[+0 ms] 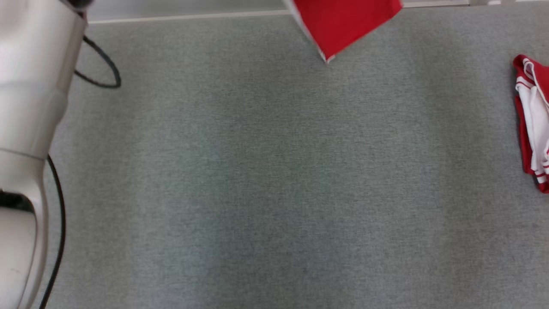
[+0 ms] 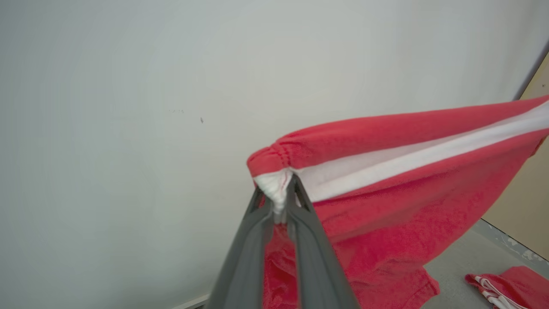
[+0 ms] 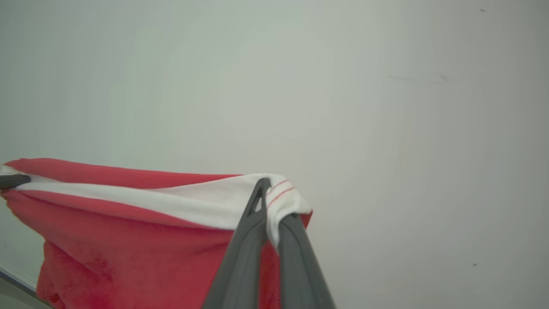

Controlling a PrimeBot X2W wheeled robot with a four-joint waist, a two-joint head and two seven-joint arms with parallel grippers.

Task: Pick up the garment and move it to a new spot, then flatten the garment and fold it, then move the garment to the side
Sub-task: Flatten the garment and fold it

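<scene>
I'm holding the red shorts (image 2: pixel 386 223) aloft.
Both jaws are gripping the waistband's (image 2: pixel 407 161) ends, its length running arm to arm, cloth hanging below.

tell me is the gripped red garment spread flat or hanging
Hanging: left end effector and right end effector pinch opposite ends of the garment, cloth drooping below.

Head view: a garment (image 1: pixel 343 25) hangs at top centre above a surface (image 1: pixel 274 193) — a second garment (image 1: pixel 532 124) lies on it at the right edge, a forearm (image 1: pixel 30 107) and cable (image 1: pixel 63 223) at the left edge.
</scene>
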